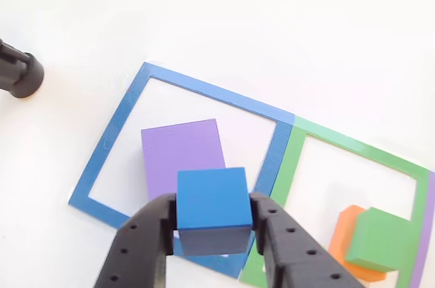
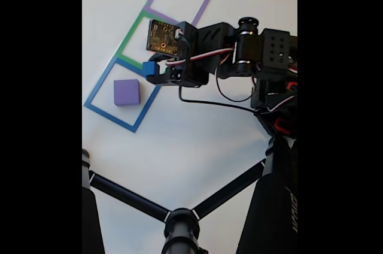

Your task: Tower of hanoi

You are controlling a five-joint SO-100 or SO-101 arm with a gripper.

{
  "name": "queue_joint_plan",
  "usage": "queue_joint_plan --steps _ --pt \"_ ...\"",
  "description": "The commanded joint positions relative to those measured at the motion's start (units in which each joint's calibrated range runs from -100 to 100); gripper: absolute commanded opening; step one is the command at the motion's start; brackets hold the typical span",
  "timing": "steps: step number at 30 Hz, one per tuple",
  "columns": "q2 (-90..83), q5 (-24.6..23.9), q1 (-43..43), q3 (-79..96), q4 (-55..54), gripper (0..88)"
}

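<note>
Pinching the blue cube [image 1: 212,200] between both fingers, your gripper [image 1: 214,230] holds it over the blue frame [image 1: 109,138], just above the purple block [image 1: 182,153], green block [image 1: 380,237] on orange [image 1: 345,230] in the green frame [image 1: 353,144].

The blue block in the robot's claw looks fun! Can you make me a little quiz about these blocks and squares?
1. True or false: the jaws are closed on the blue block.
2. Which block lies inside the blue square frame? A) orange B) purple C) green
3. Fill in the blank: in the green square frame, the green block sits on top of the ______ block.

Key:
1. True. The gripper has a jaw pressed on each side of it.
2. B, the purple block.
3. Orange: the orange block peeks out beneath it.
</note>
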Motion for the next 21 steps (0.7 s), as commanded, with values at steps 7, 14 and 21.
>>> queue_joint_plan --steps 7,14,21 --pt "17.3 0.5 0.0 15.8 -45.7 2.5" --pt "31.6 0.5 -1.4 15.8 -62.0 2.5" --pt "41.9 0.5 -2.9 13.7 -71.3 2.6"
